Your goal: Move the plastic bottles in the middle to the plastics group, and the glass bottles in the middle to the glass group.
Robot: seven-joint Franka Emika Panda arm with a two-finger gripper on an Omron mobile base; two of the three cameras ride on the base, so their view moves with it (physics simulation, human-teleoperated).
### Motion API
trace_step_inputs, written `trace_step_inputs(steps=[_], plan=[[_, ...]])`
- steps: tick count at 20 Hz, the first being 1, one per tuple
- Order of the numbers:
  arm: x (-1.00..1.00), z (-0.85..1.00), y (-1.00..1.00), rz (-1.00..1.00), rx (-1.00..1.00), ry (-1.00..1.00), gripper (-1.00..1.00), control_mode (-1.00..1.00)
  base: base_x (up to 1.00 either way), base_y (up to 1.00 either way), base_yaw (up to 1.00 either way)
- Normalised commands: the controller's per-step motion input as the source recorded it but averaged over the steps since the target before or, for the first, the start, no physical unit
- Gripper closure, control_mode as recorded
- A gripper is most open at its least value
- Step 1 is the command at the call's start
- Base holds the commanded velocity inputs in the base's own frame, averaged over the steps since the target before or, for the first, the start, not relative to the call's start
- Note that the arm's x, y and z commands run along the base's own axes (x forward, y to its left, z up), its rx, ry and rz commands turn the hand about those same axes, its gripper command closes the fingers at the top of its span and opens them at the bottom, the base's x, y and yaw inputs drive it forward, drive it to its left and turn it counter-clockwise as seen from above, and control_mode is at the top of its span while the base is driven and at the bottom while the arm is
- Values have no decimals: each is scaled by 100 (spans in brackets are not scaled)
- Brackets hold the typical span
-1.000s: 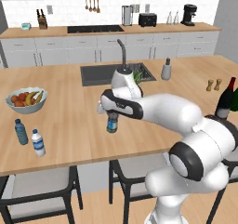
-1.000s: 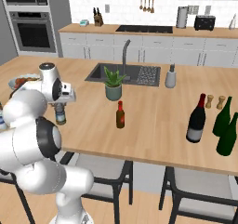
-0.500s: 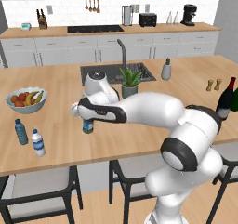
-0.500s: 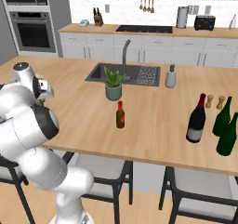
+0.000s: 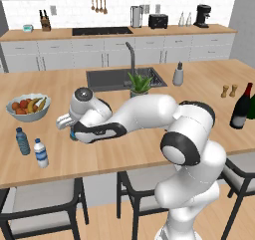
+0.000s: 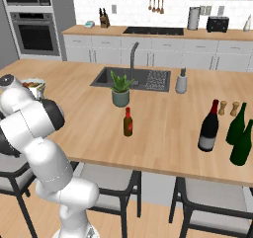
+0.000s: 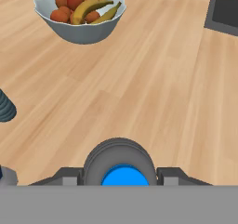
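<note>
- The hand (image 7: 120, 183) grips the small clear water bottle (image 7: 119, 163), fingers on either side.
- It hangs low over the tabletop (image 5: 124, 149), near the 2 plastics-group bottles (image 5: 32, 147) and the fruit bowl (image 5: 27, 107).

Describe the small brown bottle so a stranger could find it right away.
Start at the sink in the wooden island. In front of it stands a potted plant, and just in front of that the small brown bottle stands alone. Its red top and small size distinguish it.

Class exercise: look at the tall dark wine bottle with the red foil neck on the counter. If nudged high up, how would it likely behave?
The wine bottle stands tall on a narrow base, so it would probably tip rather than slide. It looks like glass, likely heavy and breakable. The green bottles close beside it might get knocked.
</note>
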Motion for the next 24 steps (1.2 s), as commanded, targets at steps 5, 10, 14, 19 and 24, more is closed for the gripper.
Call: trace_step_inputs(steps=[5,10,14,19,24], plan=[[25,0,29,0,0,2,100,-100,0,0,0],[-4,-1,29,7,0,9,100,-100,0,0,0],[0,-3,18,9,0,8,100,-100,0,0,0],[0,-2,17,12,0,4,100,-100,0,0,0],[0,-17,18,11,0,1,100,-100,0,0,0]])
